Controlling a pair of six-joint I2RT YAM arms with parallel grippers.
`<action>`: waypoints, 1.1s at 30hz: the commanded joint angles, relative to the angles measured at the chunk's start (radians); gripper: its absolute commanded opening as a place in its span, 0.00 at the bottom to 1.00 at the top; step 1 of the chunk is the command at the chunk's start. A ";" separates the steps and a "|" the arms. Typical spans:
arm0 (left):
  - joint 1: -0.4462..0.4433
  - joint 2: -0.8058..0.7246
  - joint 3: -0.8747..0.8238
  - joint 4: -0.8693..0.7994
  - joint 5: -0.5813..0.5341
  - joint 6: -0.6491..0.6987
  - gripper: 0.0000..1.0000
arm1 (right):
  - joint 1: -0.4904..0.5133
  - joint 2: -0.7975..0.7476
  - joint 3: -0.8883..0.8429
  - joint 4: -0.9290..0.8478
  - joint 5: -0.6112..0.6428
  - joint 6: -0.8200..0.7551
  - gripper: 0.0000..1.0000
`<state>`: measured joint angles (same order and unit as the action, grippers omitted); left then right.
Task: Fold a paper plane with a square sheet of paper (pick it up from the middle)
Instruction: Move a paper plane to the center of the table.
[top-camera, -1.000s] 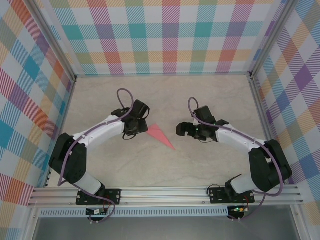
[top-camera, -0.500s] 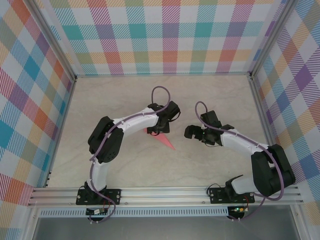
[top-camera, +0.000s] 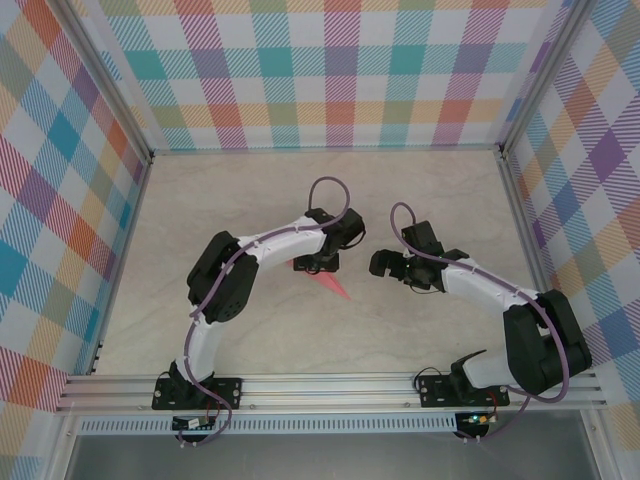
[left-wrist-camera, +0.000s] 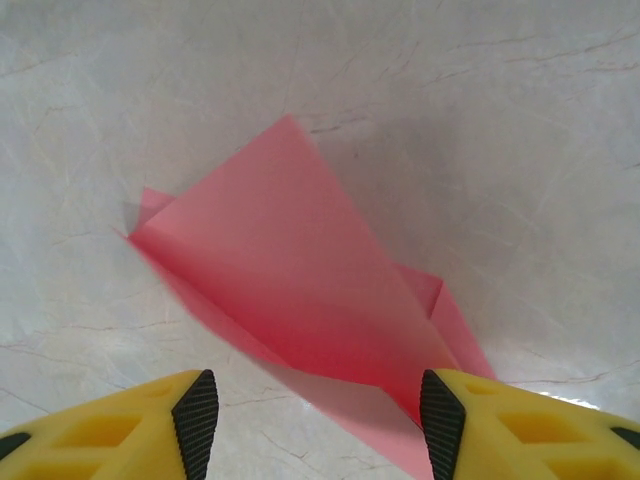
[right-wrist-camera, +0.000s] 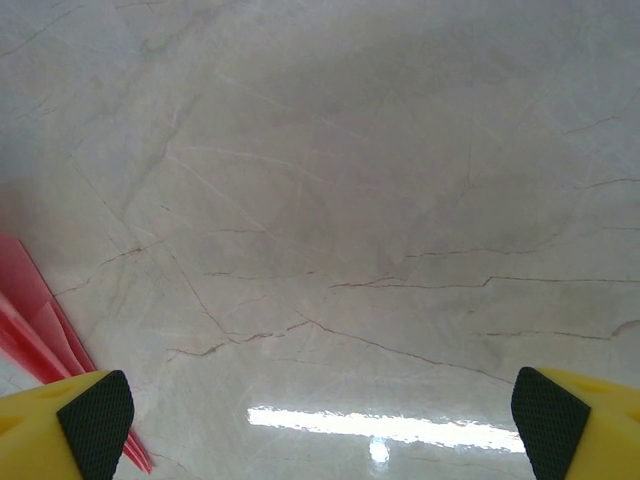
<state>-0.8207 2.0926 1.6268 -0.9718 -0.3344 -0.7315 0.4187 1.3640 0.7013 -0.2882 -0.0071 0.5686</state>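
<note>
Paper plane (left-wrist-camera: 300, 275), as you see, is a salmon-pink creased dart with 1 flap lifted, lying mid-desk (right-wrist-camera: 350, 200) beneath the left claw (left-wrist-camera: 318, 420), whose jaws stand half apart astride it pinching nothing, while the right claw (right-wrist-camera: 322, 410) hangs wide open and empty just beside it.

Left wrist view: left gripper (left-wrist-camera: 318, 425) over the paper plane (left-wrist-camera: 300, 290), jaws apart.
The salmon-pink paper lay creased on the pale veined worktop (left-wrist-camera: 500, 130), its upper flap lifted, with smaller folded layers showing at the left corner and right edge. The narrow end ran down between the two black pads (left-wrist-camera: 196, 420), close against the right one; contact there could not be confirmed.
</note>
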 joint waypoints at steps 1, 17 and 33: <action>-0.009 -0.068 -0.042 -0.004 0.009 -0.034 0.56 | -0.008 -0.006 0.004 -0.022 0.015 0.008 1.00; -0.012 -0.163 -0.217 0.160 0.038 -0.170 0.37 | -0.008 0.021 0.014 -0.032 0.018 0.009 1.00; -0.011 -0.363 -0.219 0.136 -0.061 -0.068 0.00 | -0.012 -0.007 -0.003 -0.021 0.053 0.041 1.00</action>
<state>-0.8234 1.8133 1.4094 -0.8177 -0.3553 -0.8543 0.4141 1.3735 0.7013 -0.3080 0.0231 0.5880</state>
